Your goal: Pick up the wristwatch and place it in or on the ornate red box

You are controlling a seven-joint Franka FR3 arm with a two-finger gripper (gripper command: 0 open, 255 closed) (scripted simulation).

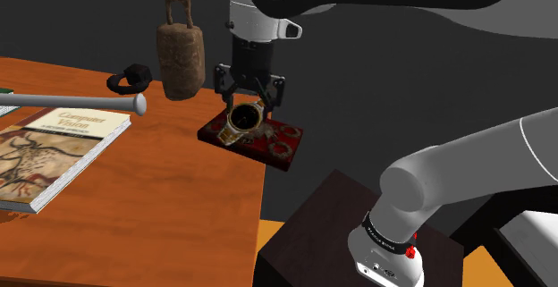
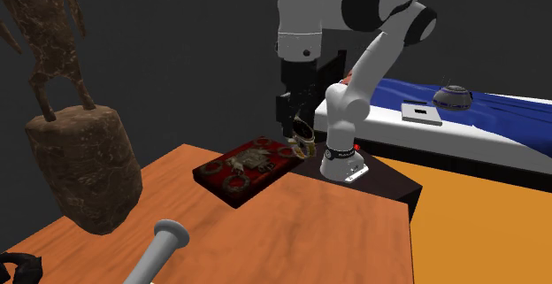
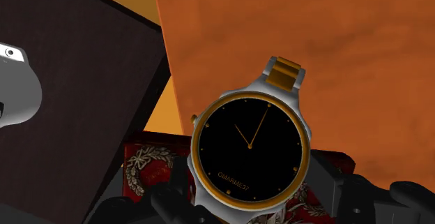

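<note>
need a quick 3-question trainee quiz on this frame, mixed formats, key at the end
1. True or false: the watch lies flat on the table.
2. Multiple choice: what do the fingers clasp? A nothing; B the watch; C the table.
3. Short answer: what sits right below the watch?

Key: 1 false; 2 B; 3 the red box.
</note>
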